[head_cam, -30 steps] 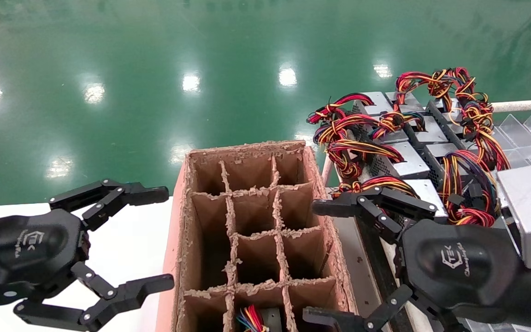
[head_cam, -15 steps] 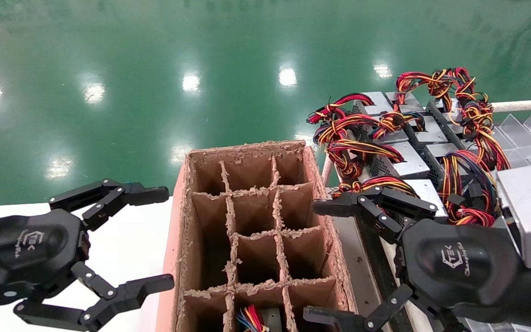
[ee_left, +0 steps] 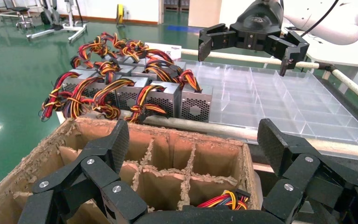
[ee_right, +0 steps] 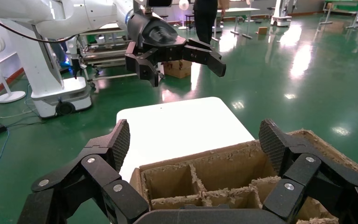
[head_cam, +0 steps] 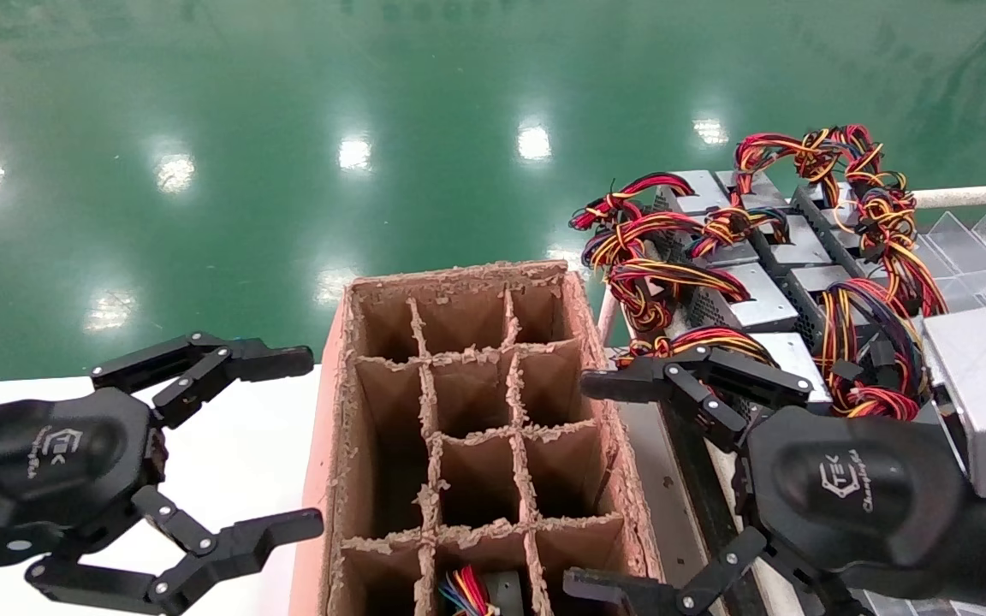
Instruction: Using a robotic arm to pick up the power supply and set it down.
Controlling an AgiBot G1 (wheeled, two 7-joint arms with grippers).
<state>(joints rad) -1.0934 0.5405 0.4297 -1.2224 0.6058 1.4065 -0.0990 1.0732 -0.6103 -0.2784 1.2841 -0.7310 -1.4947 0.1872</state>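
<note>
We see the right gripper spread wide and empty — power supplies just beyond it. Left gripper spread too, the divided cardboard box between them.

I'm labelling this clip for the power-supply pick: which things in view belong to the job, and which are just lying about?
Job:
- power supplies, wired, racked on the robot's right
- right gripper, jaws open, near them
- divided cardboard box, one wired unit in a near cell

Lying about:
- left gripper, open, over white table
- clear plastic tray

The boxed power supply (mostly wires showing) is cut off by the picture's bottom edge.
</note>
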